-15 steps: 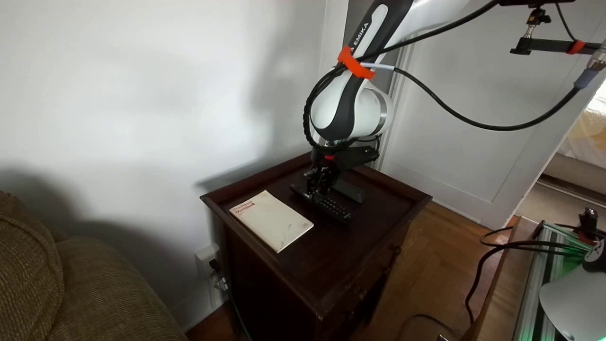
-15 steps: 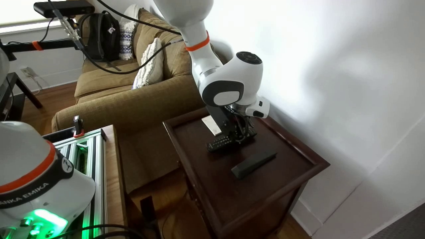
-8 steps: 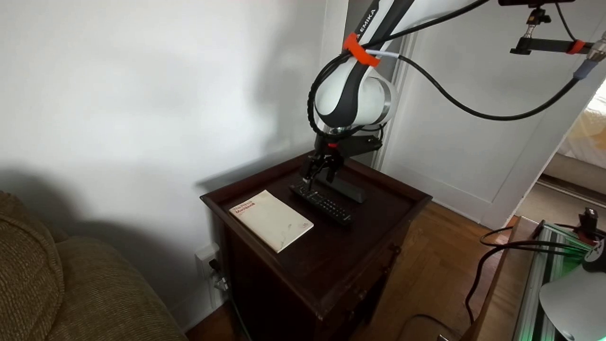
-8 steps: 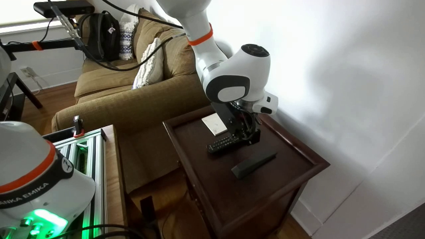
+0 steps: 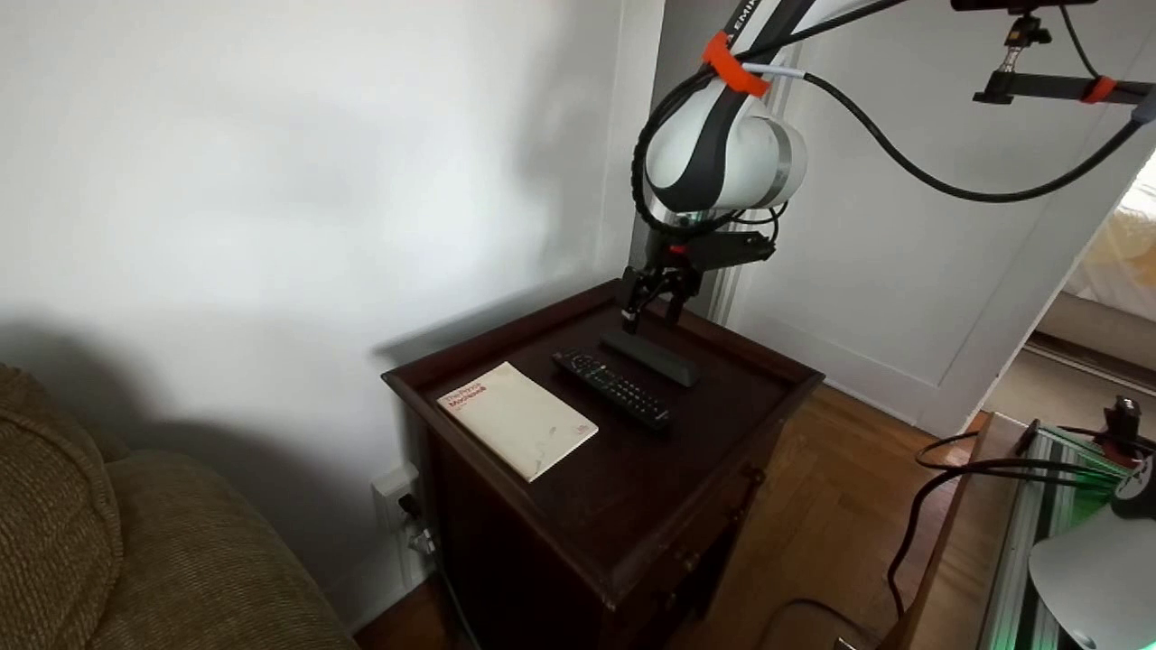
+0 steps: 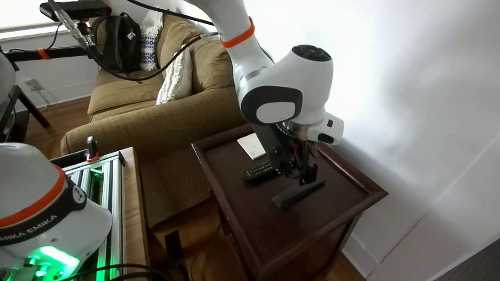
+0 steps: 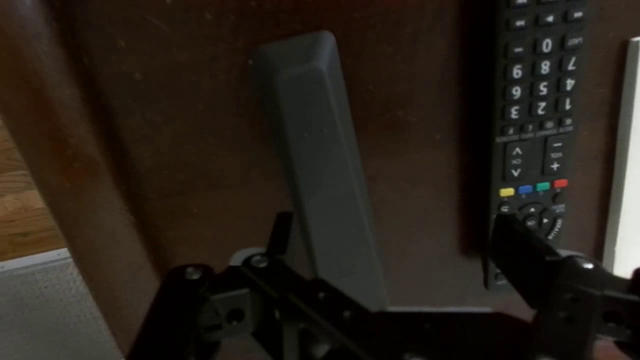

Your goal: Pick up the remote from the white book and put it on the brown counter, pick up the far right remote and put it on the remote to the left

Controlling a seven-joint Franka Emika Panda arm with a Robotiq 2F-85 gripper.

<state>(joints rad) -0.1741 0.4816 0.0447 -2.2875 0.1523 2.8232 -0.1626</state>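
Observation:
On the brown counter [image 5: 623, 506] lie two remotes, side by side. The remote from the white book [image 7: 542, 112], with its rows of buttons, rests directly on the wood beside the white book [image 5: 517, 420]. The far right remote [image 7: 325, 165], plain and dark, lies on its other side, apart from it. My gripper [image 7: 395, 240] hovers open above them in the wrist view, nothing held. One finger shows just beyond the plain remote's outer side; the other overlaps the buttoned remote's end. In an exterior view the gripper [image 5: 652, 318] stands above the plain remote's far end.
A raised rim [image 6: 340, 164] borders the cabinet top, with a wall [image 5: 316, 199] close behind it. The brown sofa [image 6: 168, 125] stands beyond the book's side. A robot base [image 6: 54, 218] on a wooden-edged bench sits across from the cabinet.
My gripper has opened and lifted off the buttoned remote, then moved away from the book to over the plain remote. Both remotes and the book stay where they were.

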